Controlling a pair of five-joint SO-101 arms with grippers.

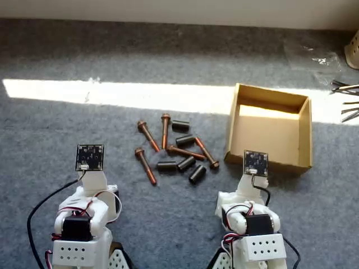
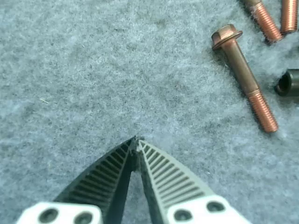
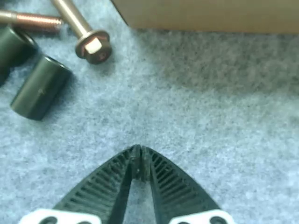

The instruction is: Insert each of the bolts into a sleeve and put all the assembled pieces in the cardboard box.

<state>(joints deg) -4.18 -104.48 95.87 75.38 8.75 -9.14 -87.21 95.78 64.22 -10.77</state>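
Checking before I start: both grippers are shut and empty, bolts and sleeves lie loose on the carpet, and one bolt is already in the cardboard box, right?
The cardboard box is empty in the high view: all bolts lie outside it among the sleeves. The rest holds: left gripper and right gripper are shut and empty.

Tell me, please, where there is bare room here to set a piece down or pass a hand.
Bare carpet lies wide left of the leftmost bolt, and between the left arm and right arm. The cardboard box shows a bare floor. It is crowded where bolts and sleeves lie jumbled beside the box.
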